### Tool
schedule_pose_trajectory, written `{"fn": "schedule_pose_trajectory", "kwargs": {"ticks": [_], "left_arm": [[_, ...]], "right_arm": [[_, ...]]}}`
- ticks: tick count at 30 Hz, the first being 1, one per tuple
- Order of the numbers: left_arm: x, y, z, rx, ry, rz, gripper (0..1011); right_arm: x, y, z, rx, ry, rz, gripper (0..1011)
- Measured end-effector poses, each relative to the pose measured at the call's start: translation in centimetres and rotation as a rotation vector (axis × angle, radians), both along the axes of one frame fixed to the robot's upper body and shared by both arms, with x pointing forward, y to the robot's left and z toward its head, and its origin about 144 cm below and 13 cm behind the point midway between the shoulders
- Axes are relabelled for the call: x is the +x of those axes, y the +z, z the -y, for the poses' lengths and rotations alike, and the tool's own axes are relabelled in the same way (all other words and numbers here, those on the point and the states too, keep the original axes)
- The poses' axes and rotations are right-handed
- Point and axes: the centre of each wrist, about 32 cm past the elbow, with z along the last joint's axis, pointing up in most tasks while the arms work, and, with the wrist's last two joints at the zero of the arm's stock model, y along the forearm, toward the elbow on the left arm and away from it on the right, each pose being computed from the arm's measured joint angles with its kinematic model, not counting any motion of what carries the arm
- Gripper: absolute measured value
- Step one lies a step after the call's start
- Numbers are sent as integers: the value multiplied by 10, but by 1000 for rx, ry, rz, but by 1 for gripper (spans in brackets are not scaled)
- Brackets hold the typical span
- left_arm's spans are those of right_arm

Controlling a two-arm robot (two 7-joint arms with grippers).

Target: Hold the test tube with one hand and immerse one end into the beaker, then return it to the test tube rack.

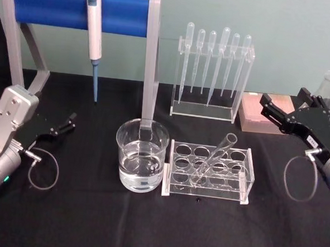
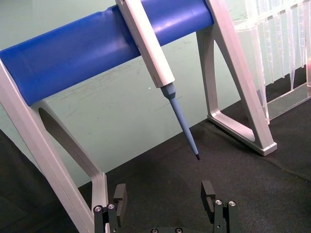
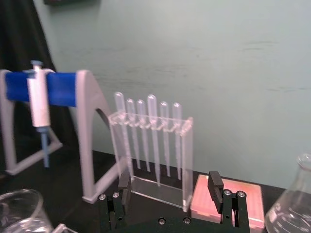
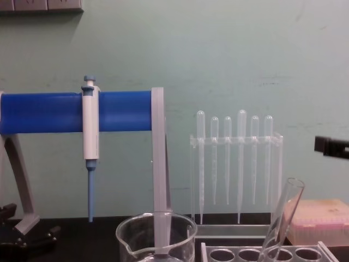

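Beaker [image 1: 141,155] beside rack, test tube [image 1: 214,158] leaning inside, grippers wide apart

Head view: high, looking forward and down over bench [image 1: 87,221]. Chest view: low, level, facing back wall. Both share pipette stand [image 1: 77,9], beaker [image 1: 141,156], dropper rack [image 4: 237,164]. Wrist views: low, close, facing same stand and rack.

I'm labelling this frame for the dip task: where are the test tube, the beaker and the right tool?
test tube [image 1: 215,157]: head view, mid-shaft.
beaker [image 1: 143,138]: head view, front rim.
right tool [image 1: 288,106]: head view, between its fingertips.
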Motion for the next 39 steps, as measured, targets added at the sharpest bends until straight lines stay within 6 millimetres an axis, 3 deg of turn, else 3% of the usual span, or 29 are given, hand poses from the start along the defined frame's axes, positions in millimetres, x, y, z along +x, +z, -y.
{"fn": "schedule_pose_trajectory", "kwargs": {"ticks": [11, 16, 39], "left_arm": [[0, 0, 0, 0, 0, 0, 1000], [0, 0, 0, 0, 0, 0, 1000], [0, 0, 0, 0, 0, 0, 1000]], "right_arm": [[8, -39, -6, -14, -61, -31, 1003], [10, -45, -8, -20, -65, -43, 1002], [10, -48, -8, -25, -39, -57, 1003]]}}
